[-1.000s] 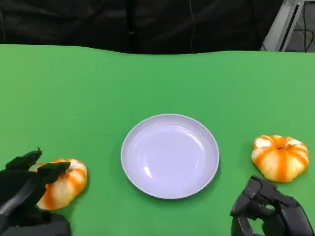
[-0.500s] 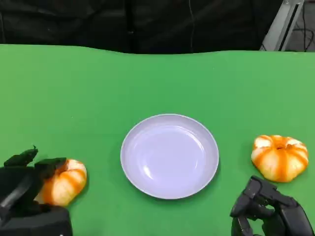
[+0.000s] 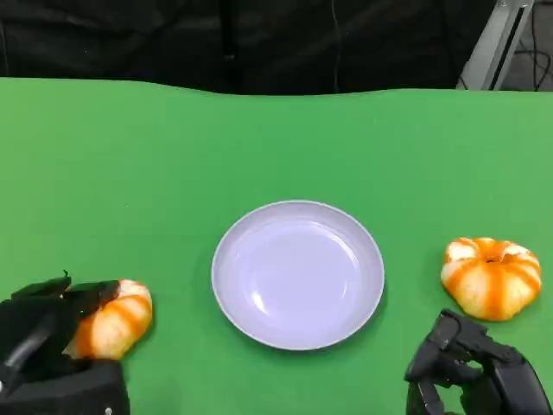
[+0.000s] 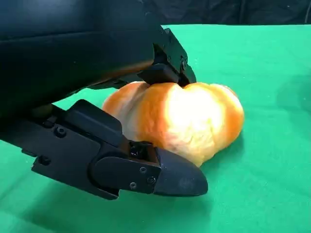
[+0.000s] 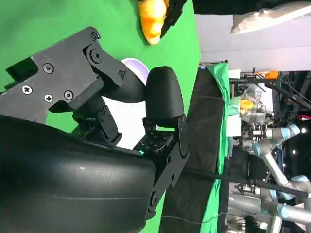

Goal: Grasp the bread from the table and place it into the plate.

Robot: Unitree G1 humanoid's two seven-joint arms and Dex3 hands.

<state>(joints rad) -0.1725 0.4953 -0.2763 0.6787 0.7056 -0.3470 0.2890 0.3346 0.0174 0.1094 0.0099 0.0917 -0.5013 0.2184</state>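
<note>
1. Head view: the left hand (image 3: 47,333) sits at the lower left of the frame, its black fingers reaching right over the top and near side of an orange-and-white bread (image 3: 115,318) that lies on the green table (image 3: 259,147).
2. Head view: the white plate (image 3: 298,274) lies at the centre of the frame with nothing in it, a strip of bare cloth between it and the bread at the left hand.
3. Head view: a second bread (image 3: 491,277) lies at the right edge, apart from the plate and from both hands.
4. Head view: the right hand (image 3: 475,372) hovers at the lower right corner, just below the second bread and not touching it; its fingers are curled in with nothing between them.
5. Left wrist view: the left hand (image 4: 121,121) comes in from the left of the frame and brackets the bread (image 4: 194,119) at centre. One finger lies on the bread's upper surface and another lies along its lower side against the cloth, so the fingers are still open around the bread, which rests on the table.
6. Right wrist view: the right hand (image 5: 121,116) occupies most of the frame, fingers folded close together around nothing. Beyond them are a sliver of the plate (image 5: 133,65) and, at the upper edge, the bread (image 5: 153,19) with the left hand's dark fingers on it.
</note>
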